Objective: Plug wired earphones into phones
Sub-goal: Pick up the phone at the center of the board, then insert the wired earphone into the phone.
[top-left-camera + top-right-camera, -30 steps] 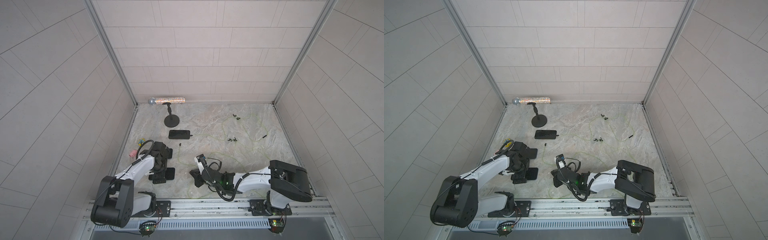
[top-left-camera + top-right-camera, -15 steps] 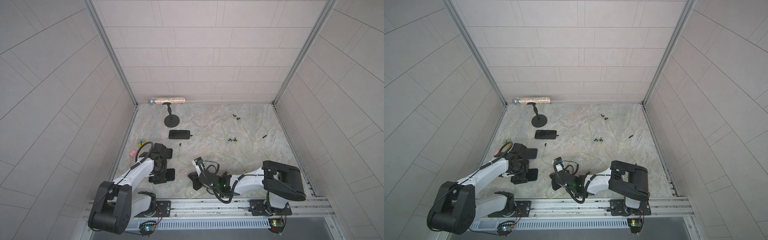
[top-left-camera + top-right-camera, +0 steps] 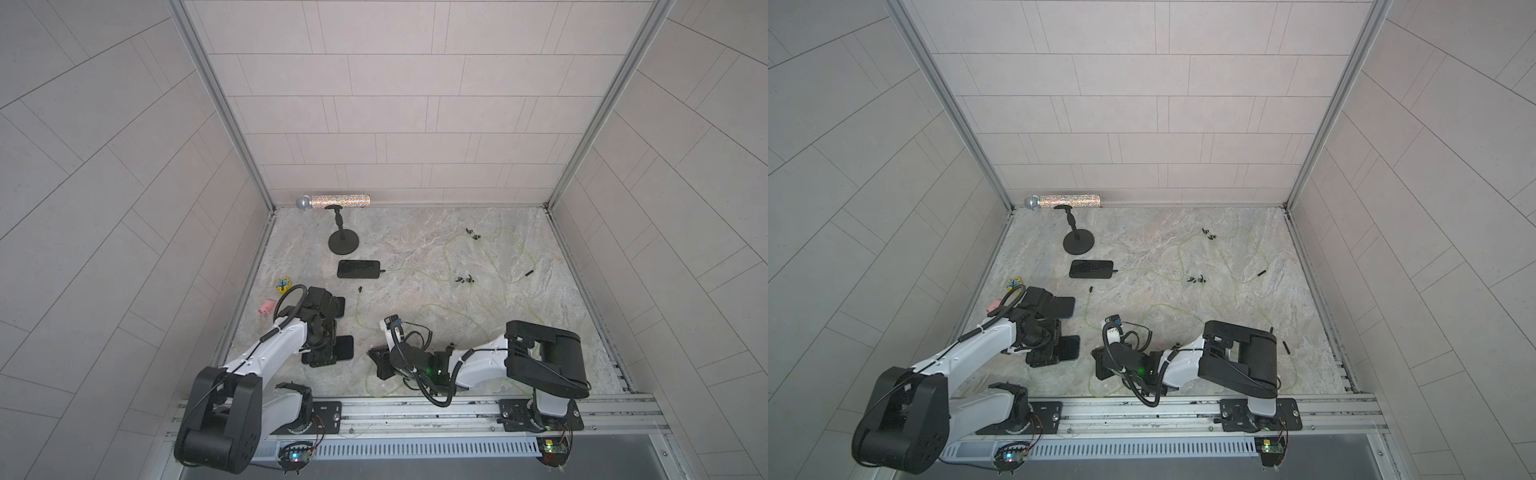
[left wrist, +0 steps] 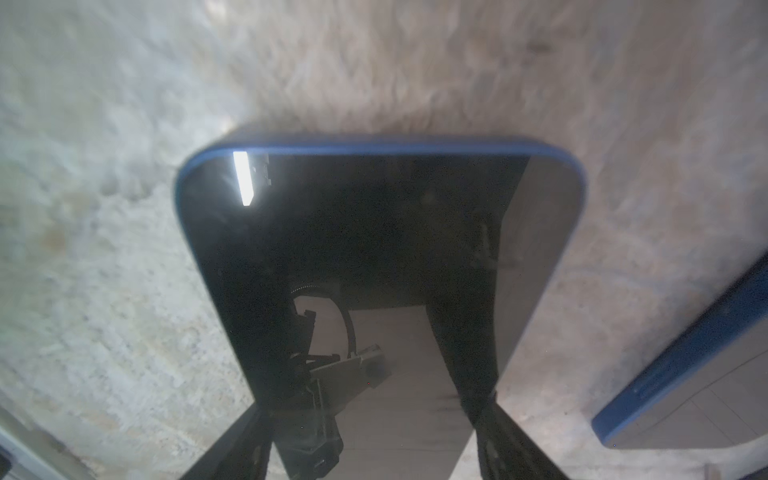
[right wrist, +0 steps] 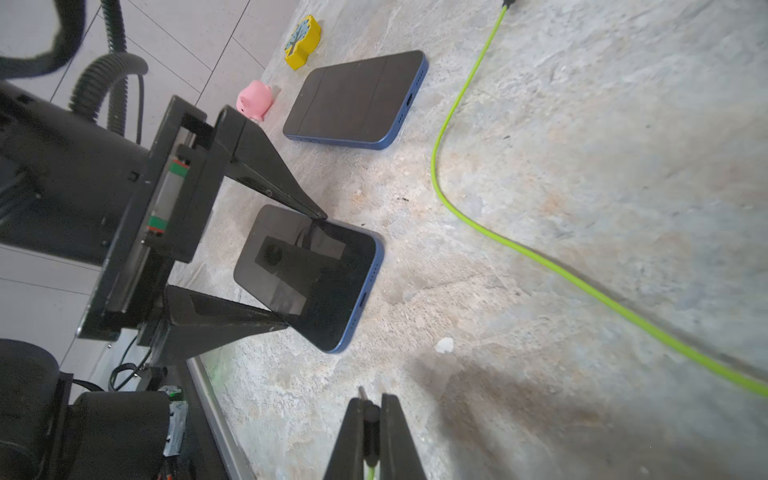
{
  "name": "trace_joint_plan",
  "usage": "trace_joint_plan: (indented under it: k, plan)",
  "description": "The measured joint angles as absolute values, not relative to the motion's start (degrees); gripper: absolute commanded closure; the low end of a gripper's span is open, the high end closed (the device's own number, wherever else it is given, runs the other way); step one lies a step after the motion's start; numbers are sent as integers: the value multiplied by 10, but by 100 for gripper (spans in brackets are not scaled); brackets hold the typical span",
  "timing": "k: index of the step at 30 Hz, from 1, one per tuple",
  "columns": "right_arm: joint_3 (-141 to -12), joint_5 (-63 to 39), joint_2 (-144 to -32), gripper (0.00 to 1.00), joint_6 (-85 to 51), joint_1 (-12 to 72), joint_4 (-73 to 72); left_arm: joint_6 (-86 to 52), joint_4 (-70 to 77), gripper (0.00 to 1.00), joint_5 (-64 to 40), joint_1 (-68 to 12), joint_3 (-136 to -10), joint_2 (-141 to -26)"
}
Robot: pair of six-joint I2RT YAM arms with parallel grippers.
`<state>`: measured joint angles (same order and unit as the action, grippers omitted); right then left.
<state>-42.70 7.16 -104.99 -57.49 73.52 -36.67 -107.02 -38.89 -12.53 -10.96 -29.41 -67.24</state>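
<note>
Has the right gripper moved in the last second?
Yes. In both top views the right gripper, jaws shut on an earphone plug, has slid closer to the near phone in the left gripper and slightly nearer the front rail.

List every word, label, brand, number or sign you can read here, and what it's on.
No readable text in any view.
The yellow block bears a blue tree picture, no words.
The nearer phone and farther phone show dark screens, nothing printed.
The rail circuit boards: print too small to read.
</note>
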Motion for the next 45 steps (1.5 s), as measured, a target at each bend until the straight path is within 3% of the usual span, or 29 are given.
trace_joint_plan:
  k: [45]
  plan:
    - [-444, 39, -1186, 100, -736, 694, -578, -1050, -379, 26, -150, -112, -275, -604]
